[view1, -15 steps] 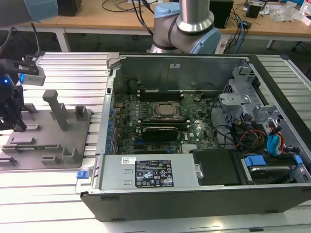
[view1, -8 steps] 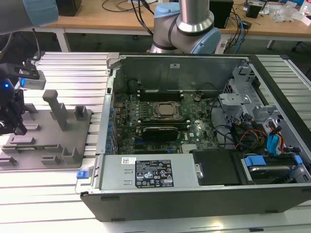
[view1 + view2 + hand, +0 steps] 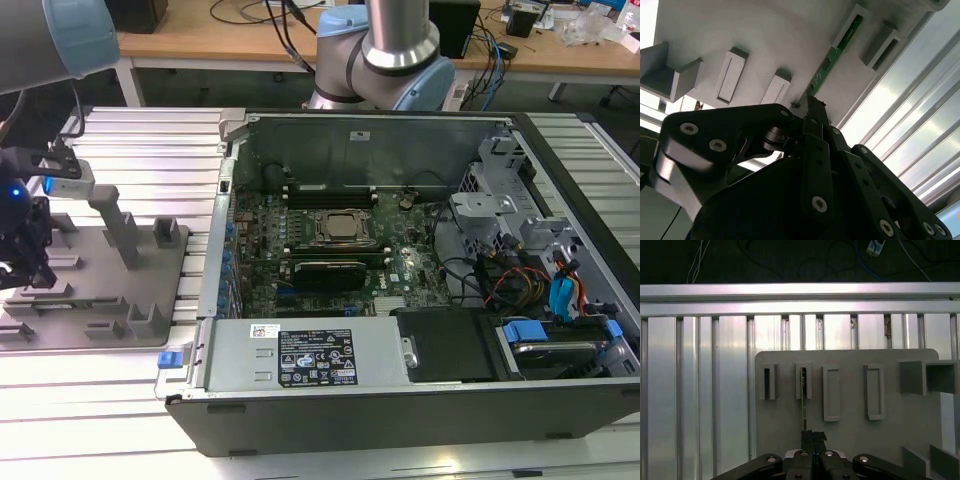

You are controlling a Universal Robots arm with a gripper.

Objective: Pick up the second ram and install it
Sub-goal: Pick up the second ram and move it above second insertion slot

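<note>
One memory stick (image 3: 835, 55) stood on its thin edge in the grey fixture plate (image 3: 850, 440), its far end seated in a narrow upright holder. Its near end was below the gripper (image 3: 813, 434). In both wrist views the gripper's black fingers (image 3: 815, 150) were drawn together above that near end, with nothing between them. Other holders on the plate stood just beside the stick.

In the exterior view the gripper (image 3: 35, 270) hung over the plate at the exterior view's left, well apart from the open computer case (image 3: 400, 420). The case lay on its side with its motherboard (image 3: 330, 240) exposed. Plate and case both rested on a counter (image 3: 130, 140) of ribbed aluminium slats. Behind it ran a second, wooden counter (image 3: 200, 40) strewn with cables.
</note>
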